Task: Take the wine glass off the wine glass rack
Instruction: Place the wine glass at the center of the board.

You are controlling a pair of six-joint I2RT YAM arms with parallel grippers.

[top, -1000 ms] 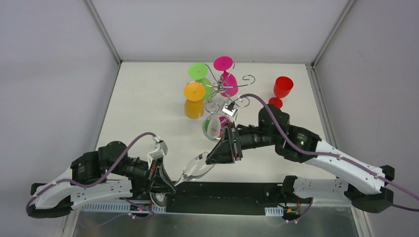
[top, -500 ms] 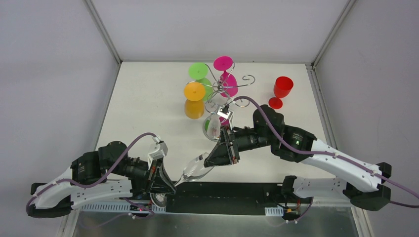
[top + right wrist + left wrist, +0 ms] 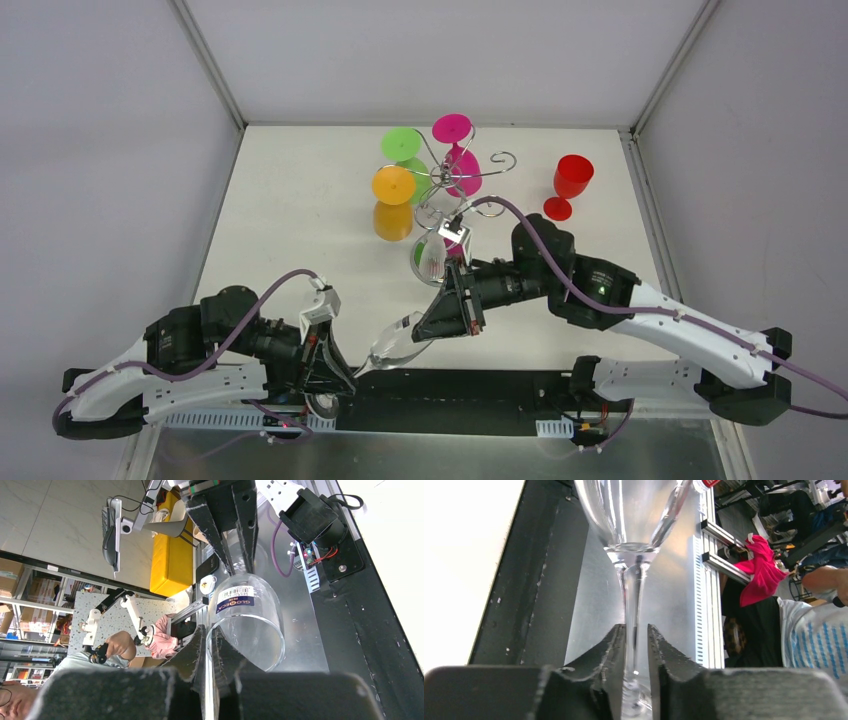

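A clear wine glass (image 3: 396,345) lies tilted over the near table edge, between both grippers. My left gripper (image 3: 345,372) is opening around its stem (image 3: 633,605), with the bowl above the fingers in the left wrist view. My right gripper (image 3: 425,325) is shut on the bowl's rim (image 3: 247,615), one finger inside the bowl and one outside. The left fingers (image 3: 235,520) show beyond the bowl in the right wrist view. The chrome wine glass rack (image 3: 455,185) stands behind at mid-table, apart from the clear glass.
Orange (image 3: 393,187), green (image 3: 400,145) and magenta (image 3: 452,128) glasses hang on the rack. A red glass (image 3: 571,180) stands upright on the table to the rack's right. The black base rail (image 3: 480,385) runs along the near edge.
My right arm has shifted slightly left and nearer with the bowl's rim in its grip. The left arm and the stem have hardly moved.
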